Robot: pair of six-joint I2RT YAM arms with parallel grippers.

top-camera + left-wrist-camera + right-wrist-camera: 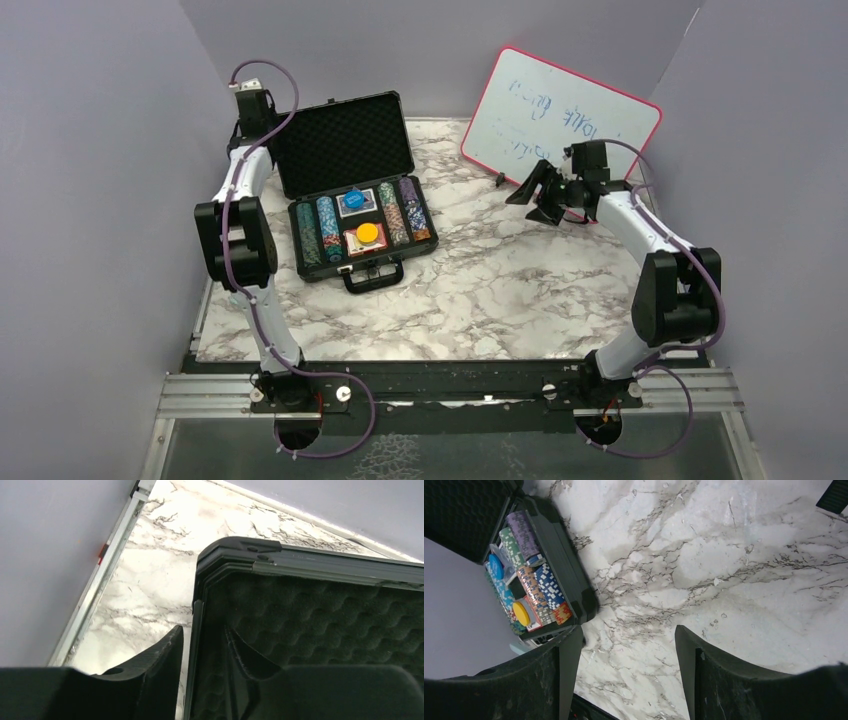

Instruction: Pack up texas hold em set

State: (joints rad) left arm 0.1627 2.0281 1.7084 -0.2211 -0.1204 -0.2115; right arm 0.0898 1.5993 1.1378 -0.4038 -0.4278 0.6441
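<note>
Left wrist: left gripper [202, 632] straddles case lid [310, 610] edge, can't tell if it's clamped; right gripper [628, 630] jaws wide apart.

Top view: fixed high behind the near edge, looking down over the whole marble table [500, 290].
Left wrist: pressed close to the open case lid [310, 615], facing its foam corner.
Right wrist: farther off, looking down on table and case [574, 587].
Shared: the case, in all three views.

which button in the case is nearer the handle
The yellow button, at the front by the handle; the blue button sits behind it, toward the lid.
</note>
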